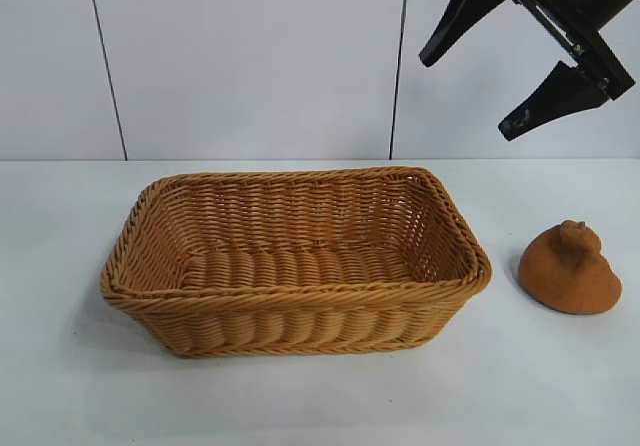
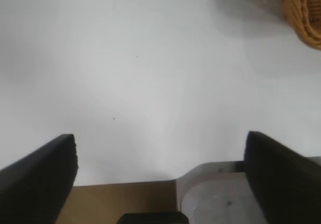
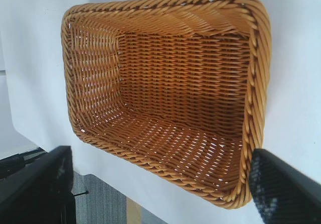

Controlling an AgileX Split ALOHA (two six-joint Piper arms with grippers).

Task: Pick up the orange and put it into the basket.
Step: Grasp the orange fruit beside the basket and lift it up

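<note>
The orange (image 1: 569,268), a brownish-orange lump with a knobby tip, rests on the white table to the right of the basket (image 1: 295,318). The honey-tan wicker basket is empty and sits mid-table; its inside fills the right wrist view, rim (image 3: 256,78). My right gripper (image 1: 472,90) hangs open high above the table, up and left of the orange, holding nothing. A corner of the basket (image 2: 303,13) shows in the left wrist view. My left gripper (image 2: 161,153) is open over bare table, out of the exterior view.
White table (image 1: 300,406) with a white panelled wall (image 1: 250,56) behind it. The table's edge (image 2: 125,184) and floor show beneath the left gripper. Bare tabletop lies around the basket and in front of the orange.
</note>
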